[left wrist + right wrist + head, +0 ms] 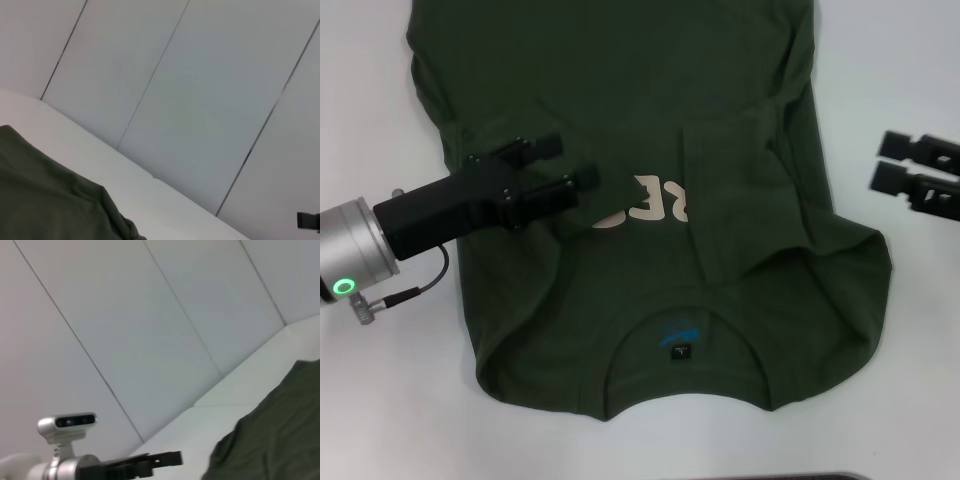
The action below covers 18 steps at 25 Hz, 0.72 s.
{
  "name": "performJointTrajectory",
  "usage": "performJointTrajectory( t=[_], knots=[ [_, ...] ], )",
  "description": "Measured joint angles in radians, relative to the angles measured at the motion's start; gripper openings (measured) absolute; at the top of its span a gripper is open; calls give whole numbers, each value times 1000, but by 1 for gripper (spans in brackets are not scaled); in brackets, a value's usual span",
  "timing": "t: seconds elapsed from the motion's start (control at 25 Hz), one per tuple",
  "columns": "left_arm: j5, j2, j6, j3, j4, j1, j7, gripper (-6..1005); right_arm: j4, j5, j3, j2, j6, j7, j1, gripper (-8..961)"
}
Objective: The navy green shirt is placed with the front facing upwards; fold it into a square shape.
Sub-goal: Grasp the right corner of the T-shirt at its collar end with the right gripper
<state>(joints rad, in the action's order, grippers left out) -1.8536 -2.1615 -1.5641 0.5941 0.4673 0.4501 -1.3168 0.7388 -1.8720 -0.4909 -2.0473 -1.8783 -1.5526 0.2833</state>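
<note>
Olive-green cloth fills most of the white table (910, 380): the shirt (620, 90) lies flat with its collar (685, 345) at the near edge and its hem at the far one. Pale letters (655, 200) show on the chest, partly covered by a fold of cloth. A small tag (680, 350) sits inside the collar.

The left gripper (578, 165) reaches in from the left side and hovers well above the shirt's chest. Its black fingers (535, 147) stand apart. The near finger's tip is in the air above a fold of cloth, which reaches just ahead of it and hides the start of the letters. The collar lies nearer the robot than this gripper, and the hem lies beyond it. No cloth is caught between the fingers.

The right gripper (885, 160) hangs over bare table, off the shirt's right edge and well apart from the cloth. Its two fingers (910, 147) stand apart with nothing between them. The shirt's right sleeve (850, 260) lies nearer the robot than this gripper.
</note>
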Motion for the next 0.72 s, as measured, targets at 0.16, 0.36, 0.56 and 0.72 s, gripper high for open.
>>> performJointTrajectory(
  t=[0.16,0.36,0.56,0.72],
  knots=[
    [0,0,14,0,-4,4,0,842,98,-5,24,-1,16,20,-30,723],
    [3,-2,38,-1,-14,11,7,842,211,-85,31,-5,47,-5,-38,802],
    [4,-3,55,-2,-25,19,9,842,262,-185,36,1,73,-81,-10,788],
    [5,-2,71,-2,-28,21,10,842,296,-282,29,-7,81,-161,27,775]
  ],
)
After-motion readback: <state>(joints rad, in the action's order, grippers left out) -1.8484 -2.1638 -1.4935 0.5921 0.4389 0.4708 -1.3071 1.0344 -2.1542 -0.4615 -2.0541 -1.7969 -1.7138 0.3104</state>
